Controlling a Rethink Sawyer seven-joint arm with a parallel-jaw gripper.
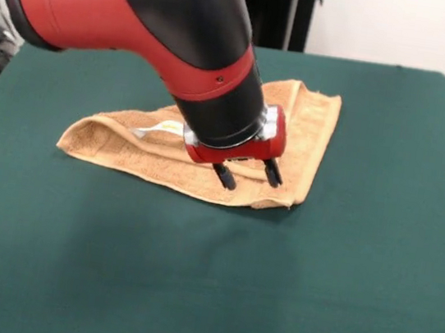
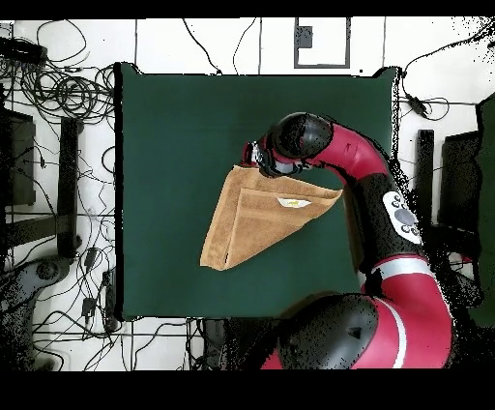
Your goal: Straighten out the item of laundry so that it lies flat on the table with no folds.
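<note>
The front view shows what the overhead view hides: the gripper [image 1: 248, 175] hangs low over the towel's near edge with its two dark fingers [image 1: 224, 176] spread apart and nothing between them. Whether their tips touch the cloth cannot be told. In the overhead view the gripper [image 2: 256, 157] is mostly covered by the arm's own wrist, at the towel's top corner, and its fingers cannot be made out.

The overhead view gives the towel's outline better. The orange-tan towel [image 2: 257, 215] lies folded into a rough triangle near the middle of the green table [image 2: 164, 145], one point toward the robot's base and the long upper edge running to the right under the arm [image 2: 358, 174].

In the front view, from left to right, the towel [image 1: 125, 149] shows a raised, rounded fold at its left end, a white label [image 1: 160, 129] just beside the arm, then a flatter part [image 1: 312, 121] reaching toward the far right. The red and black arm [image 1: 145, 7] crosses in front of the towel's middle and hides it.

Around the table the overhead view shows a tiled floor with loose cables [image 2: 68, 92] on the left and dark equipment [image 2: 464, 184] on the right.
</note>
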